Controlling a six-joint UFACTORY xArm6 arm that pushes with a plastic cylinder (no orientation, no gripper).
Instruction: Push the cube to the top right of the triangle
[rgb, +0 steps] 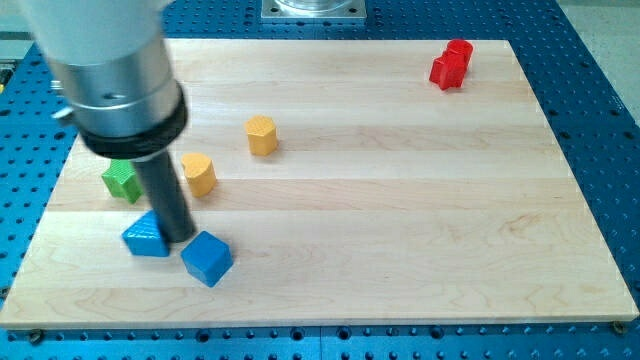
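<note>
A blue cube (207, 258) lies near the view's bottom left of the wooden board (400, 220). A blue triangle (146, 236) lies just to its left and slightly higher. My tip (180, 238) stands between them, touching the triangle's right side and just above-left of the cube. The rod rises from there to the large grey arm end (115, 70) at the view's top left.
A green block (121, 180) lies left of the rod, partly hidden by the arm. Two yellow blocks (199, 173) (261, 135) lie above-right of the tip. A red block (451, 64) sits at the top right. The blue perforated table (600, 120) surrounds the board.
</note>
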